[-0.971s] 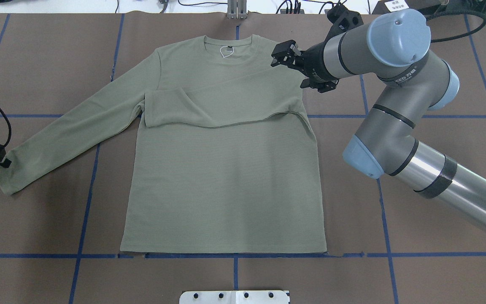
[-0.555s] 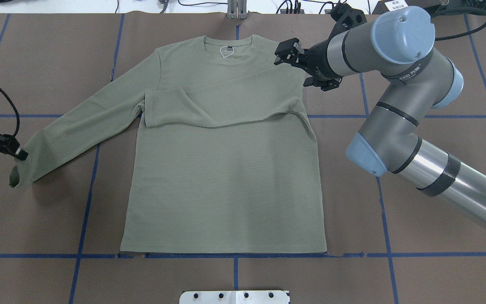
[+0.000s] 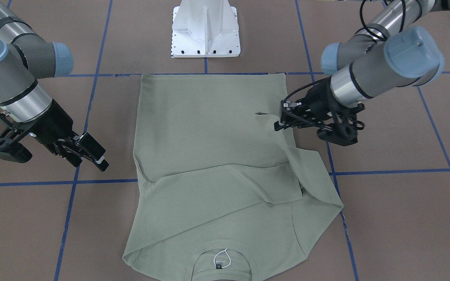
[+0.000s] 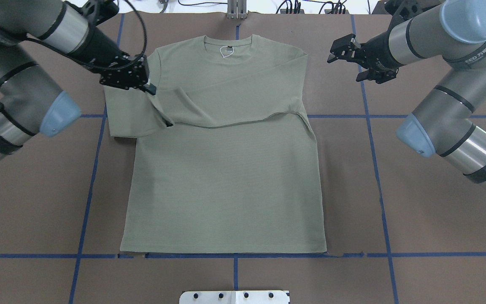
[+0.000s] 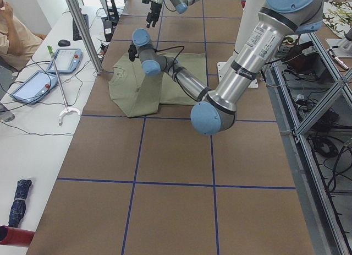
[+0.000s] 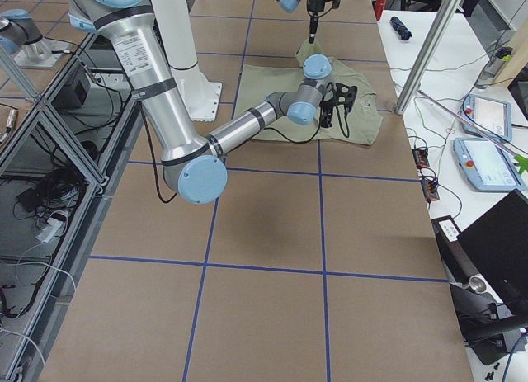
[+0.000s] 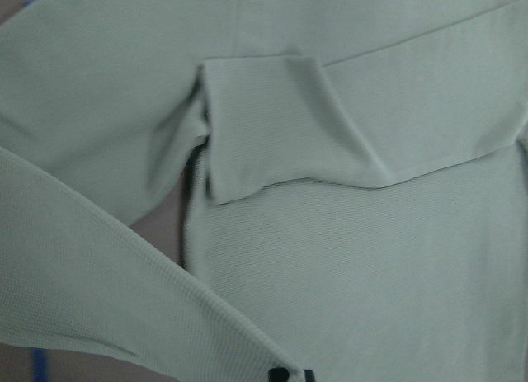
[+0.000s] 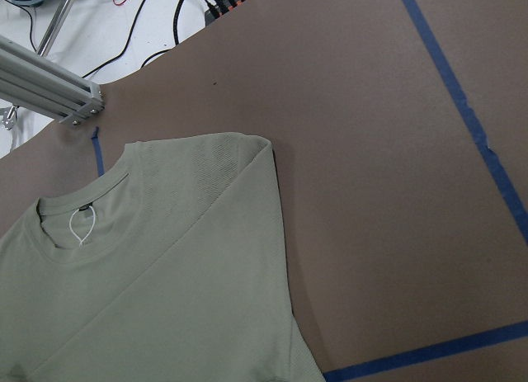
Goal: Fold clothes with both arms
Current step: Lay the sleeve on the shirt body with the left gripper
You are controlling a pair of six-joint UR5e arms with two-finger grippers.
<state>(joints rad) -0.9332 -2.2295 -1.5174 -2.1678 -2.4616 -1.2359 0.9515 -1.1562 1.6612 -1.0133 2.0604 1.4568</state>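
The left black two-finger gripper (image 4: pixel 148 87) is pinching the cuff end of one sleeve (image 4: pixel 127 114), doubling it inward for the fold. The sage-green long-sleeved knit shirt (image 4: pixel 226 177) is lying flat on the brown table (image 4: pixel 32 202), its other sleeve already crossed over the chest. The right black two-finger gripper (image 4: pixel 339 51) is hovering with jaws spread, apart from the shoulder, apparently giving room.

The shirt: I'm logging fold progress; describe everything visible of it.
The shirt is sage-green knit, long-sleeved, with a round ribbed collar and a white-stringed neck label. It lies flat on the brown table, collar away from the robot, hem along a blue tape line. One sleeve is folded across the chest. The left gripper is shut on the other sleeve's end, holding it raised by the chest, so that sleeve doubles back on itself. The right gripper is open, not touching it.
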